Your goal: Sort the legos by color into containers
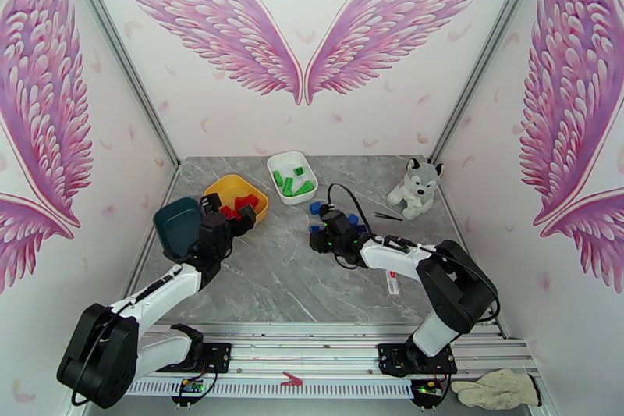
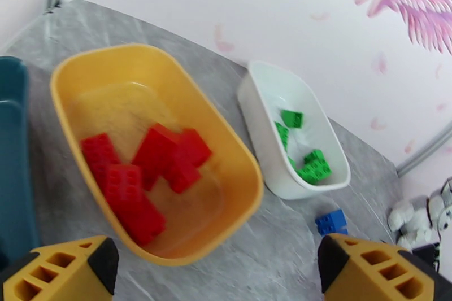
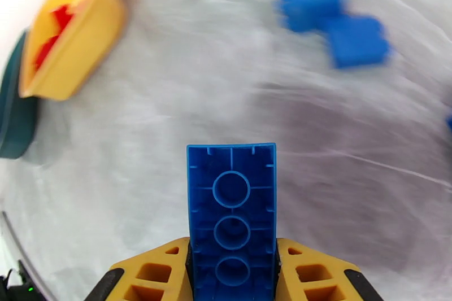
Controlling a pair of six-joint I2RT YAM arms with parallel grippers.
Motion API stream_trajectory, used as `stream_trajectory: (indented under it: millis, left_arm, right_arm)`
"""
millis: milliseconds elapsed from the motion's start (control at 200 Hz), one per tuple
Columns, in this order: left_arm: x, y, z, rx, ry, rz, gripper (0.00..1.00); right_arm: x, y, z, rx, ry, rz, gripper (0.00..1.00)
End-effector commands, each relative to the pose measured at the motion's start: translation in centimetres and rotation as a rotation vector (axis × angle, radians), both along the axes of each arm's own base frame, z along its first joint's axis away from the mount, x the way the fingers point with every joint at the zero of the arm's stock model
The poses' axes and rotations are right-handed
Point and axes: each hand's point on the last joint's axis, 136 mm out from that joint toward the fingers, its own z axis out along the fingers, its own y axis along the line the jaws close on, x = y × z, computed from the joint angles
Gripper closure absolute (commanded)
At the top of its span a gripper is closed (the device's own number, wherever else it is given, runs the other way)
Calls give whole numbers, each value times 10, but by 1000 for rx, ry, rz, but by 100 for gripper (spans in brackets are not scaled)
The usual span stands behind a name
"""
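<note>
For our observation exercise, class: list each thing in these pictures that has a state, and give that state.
yellow dish, holds red bricks.
white dish, holds green bricks.
teal dish, no bricks seen inside.
left gripper, open, empty.
right gripper, shut on a blue brick.
loose blue bricks, lying on the table.
plush husky, sitting upright.

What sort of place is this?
Likely a robot practice booth: left arm and right arm bolted beside a grey table, wing-painted panels closing it in, toy bricks lying in bowls.
</note>
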Motion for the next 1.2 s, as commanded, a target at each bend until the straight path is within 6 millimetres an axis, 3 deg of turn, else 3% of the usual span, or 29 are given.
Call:
stream_trajectory:
  millis: [0,325,480,730,920,1040,1195]
  left_arm:
    - [-11,34,-14,-17,48,113,1]
    - [-32,119,-21,-183,8,383,1]
    - [-46,147,-17,-225,-33,479,1]
    - [-61,160,-7,-239,-74,525,1]
    - [-69,161,-1,-266,-99,527,1]
    - [-78,165,5,-271,-117,542,1]
    - [-88,169,14,-270,-145,549,1]
  right_arm:
    - [-1,51,31,125,-45,119,68]
    - [-17,164,59,419,7,399,71]
    - [-24,209,68,528,20,501,71]
    - [-26,272,80,704,73,621,70]
    - [-21,323,74,730,108,659,68]
    - [-15,344,65,713,129,668,52]
    - [-12,346,69,692,101,671,39]
